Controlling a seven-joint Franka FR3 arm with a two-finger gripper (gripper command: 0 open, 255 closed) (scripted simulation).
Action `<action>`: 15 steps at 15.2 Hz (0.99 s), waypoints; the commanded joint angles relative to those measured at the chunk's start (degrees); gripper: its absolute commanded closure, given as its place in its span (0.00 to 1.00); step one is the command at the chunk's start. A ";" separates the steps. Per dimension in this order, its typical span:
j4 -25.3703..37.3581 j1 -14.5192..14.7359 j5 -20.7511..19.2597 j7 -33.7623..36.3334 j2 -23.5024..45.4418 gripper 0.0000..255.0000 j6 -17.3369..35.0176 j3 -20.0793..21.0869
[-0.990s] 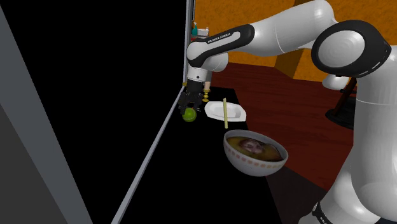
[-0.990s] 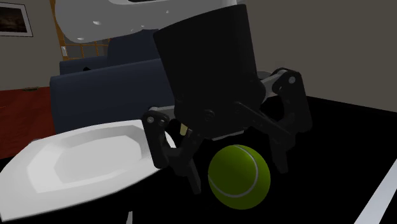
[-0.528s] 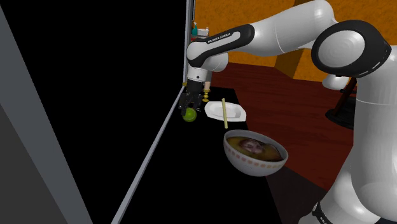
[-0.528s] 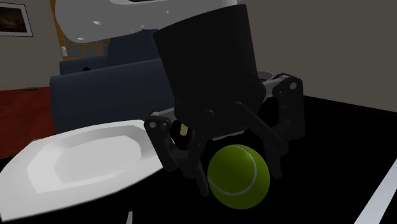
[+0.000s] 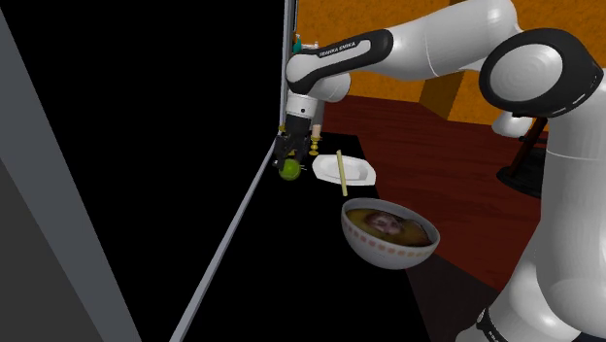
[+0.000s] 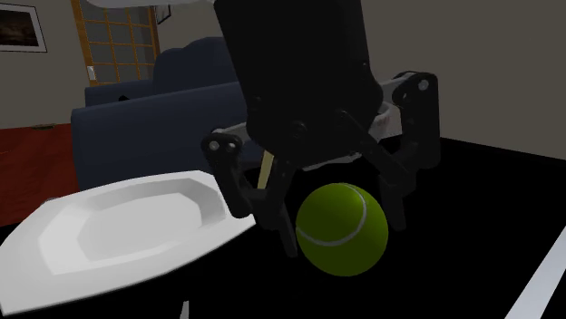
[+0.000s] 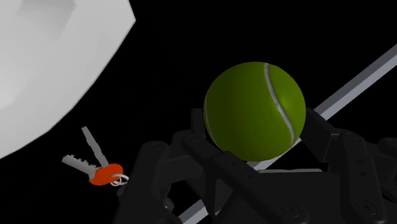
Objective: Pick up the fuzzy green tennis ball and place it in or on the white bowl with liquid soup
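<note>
While clamped between closed-in black gripper (image 6: 341,228) fingers, round green tennis ball (image 7: 253,109), curved white seam, mid-frame; angular white plate (image 6: 118,231) lower left; grey keys (image 7: 79,163), orange fob (image 7: 105,174).

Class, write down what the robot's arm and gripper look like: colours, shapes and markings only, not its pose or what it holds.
The arm is glossy white, built of rounded segments with dark bands at the joints. One black band near the wrist carries small white lettering. The gripper is all black: a rounded body with two fingers on pinned linkage bars.
</note>
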 commanded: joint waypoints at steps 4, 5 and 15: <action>2.55 -0.07 -0.38 0.97 -0.88 1.00 -3.32 -0.09; 3.11 -0.09 -0.44 1.16 -1.02 1.00 -3.99 -0.11; 9.69 -0.35 -0.93 3.02 -1.74 1.00 -11.05 -0.23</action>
